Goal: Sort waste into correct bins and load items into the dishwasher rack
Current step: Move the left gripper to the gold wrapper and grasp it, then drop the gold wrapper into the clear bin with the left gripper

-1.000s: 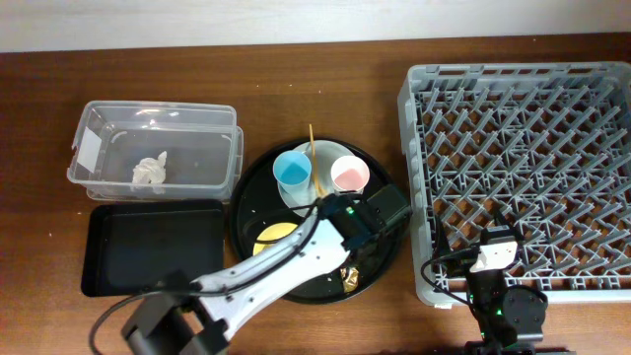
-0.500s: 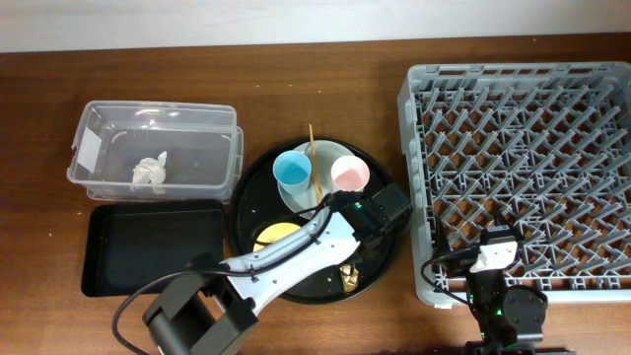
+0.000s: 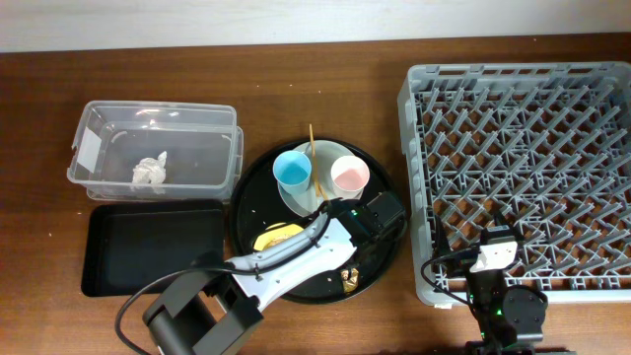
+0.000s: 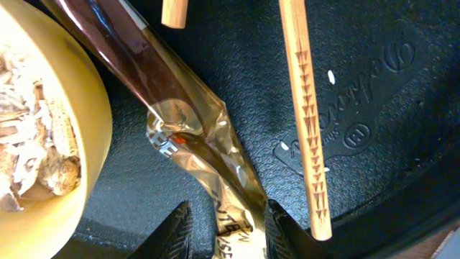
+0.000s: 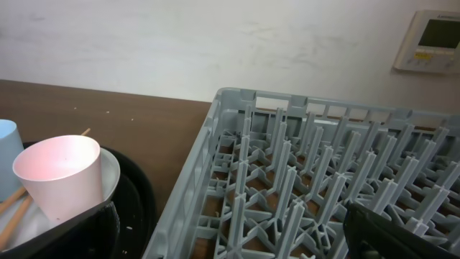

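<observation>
My left gripper stands narrow astride the crinkled gold-brown foil wrapper on the pebbled black round tray, beside the smooth yellow bowl of crumbly scraps; whether it pinches, I cannot tell.

left pincer: jaws narrowly apart | right pincer: jaws wide apart

overhead straight down; left wrist close above round tray; right wrist facing rack

The pincer straddles a crinkled gold-brown foil wrapper lying on a black tray, with a slight gap at its left fingertip. To the left is a yellow bowl of crumbly scraps. To the right lies a notched wooden chopstick.
</observation>
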You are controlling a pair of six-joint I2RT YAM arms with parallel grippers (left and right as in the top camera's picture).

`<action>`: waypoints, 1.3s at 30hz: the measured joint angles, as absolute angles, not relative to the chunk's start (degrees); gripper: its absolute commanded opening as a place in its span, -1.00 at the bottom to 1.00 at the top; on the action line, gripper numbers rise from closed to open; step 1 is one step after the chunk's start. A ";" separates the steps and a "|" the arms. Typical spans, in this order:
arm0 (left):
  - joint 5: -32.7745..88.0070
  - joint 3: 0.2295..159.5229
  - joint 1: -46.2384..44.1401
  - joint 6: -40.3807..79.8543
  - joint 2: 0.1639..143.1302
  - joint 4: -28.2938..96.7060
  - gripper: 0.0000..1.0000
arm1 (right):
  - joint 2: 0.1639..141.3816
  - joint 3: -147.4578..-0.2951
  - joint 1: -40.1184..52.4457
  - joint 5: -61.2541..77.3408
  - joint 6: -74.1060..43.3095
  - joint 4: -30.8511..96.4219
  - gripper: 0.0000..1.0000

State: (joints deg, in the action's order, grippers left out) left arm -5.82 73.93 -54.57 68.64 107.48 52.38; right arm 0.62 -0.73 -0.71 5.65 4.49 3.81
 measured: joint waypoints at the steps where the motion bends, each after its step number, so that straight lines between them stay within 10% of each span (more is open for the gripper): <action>1: -5.82 73.58 -54.57 68.64 107.50 51.57 -0.33 | 0.62 -0.73 -0.69 5.63 4.47 3.81 0.97; 11: -5.85 71.13 -54.57 68.82 108.29 49.39 -0.25 | 0.62 -0.73 -0.69 5.63 4.49 3.81 0.97; 20: -5.82 71.07 -54.57 69.25 108.31 49.36 -0.98 | 0.62 -0.73 -0.69 5.63 4.47 3.81 0.97; 39: -4.54 74.54 -52.36 63.88 95.02 50.43 -0.99 | 0.62 -0.73 -0.71 5.65 4.51 3.81 0.97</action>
